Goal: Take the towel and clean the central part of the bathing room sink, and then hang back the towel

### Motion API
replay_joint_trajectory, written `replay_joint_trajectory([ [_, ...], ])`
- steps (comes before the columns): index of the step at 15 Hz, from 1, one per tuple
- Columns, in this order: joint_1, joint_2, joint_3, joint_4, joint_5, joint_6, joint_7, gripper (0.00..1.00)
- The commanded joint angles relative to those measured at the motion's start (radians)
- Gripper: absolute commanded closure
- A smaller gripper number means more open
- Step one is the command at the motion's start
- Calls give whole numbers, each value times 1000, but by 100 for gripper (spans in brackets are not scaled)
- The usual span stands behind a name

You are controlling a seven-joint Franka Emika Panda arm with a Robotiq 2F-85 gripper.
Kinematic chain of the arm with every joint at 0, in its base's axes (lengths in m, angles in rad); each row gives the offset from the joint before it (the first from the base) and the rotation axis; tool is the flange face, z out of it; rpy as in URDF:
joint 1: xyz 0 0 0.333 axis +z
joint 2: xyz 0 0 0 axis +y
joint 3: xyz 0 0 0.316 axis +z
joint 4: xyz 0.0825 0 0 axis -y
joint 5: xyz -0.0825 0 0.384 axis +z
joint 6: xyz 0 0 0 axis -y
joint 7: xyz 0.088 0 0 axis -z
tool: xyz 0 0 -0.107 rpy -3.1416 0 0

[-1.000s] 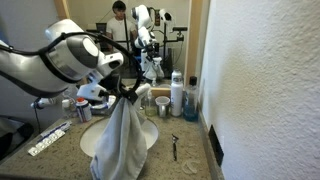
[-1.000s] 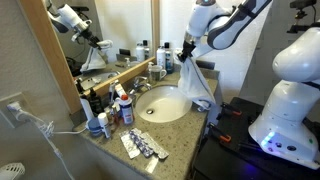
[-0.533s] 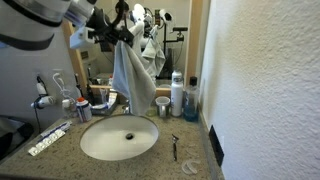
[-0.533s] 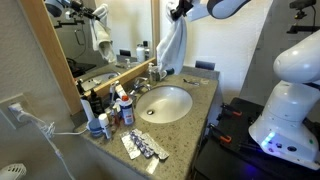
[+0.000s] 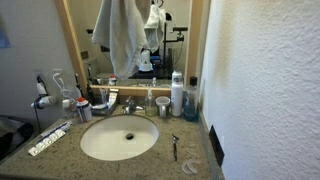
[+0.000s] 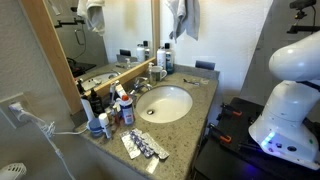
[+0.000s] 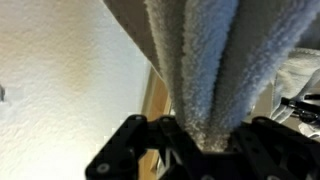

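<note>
The pale grey-white towel (image 5: 122, 35) hangs in long folds high in front of the mirror, well above the sink; its top is cut off by the frame edge in both exterior views (image 6: 182, 15). The oval white sink (image 5: 120, 138) with its dark drain (image 5: 128, 136) lies bare in the speckled granite counter (image 6: 166, 103). In the wrist view the towel (image 7: 200, 60) runs down between the black fingers (image 7: 130, 152) of my gripper (image 7: 205, 150), which is shut on it. The gripper is out of frame in both exterior views.
Bottles (image 5: 177, 95), a cup (image 5: 163, 105) and toothbrush holders stand on either side of the faucet. A razor (image 5: 175, 147) lies to one side of the basin, blister packs (image 6: 145, 147) at the front. A textured wall (image 5: 270, 80) flanks the counter. The white robot base (image 6: 290, 100) stands beside it.
The gripper has lifted the towel from over the basin up to the top of the views. The arm has left the first exterior view and the basin is uncovered.
</note>
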Motion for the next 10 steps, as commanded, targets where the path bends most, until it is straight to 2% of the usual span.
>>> replay_joint_trajectory([
  [1,-243,68,98,196,-125,129,134,94],
  [5,-544,99,212,414,-294,211,385,94],
  [10,-920,98,373,669,-476,168,725,94],
])
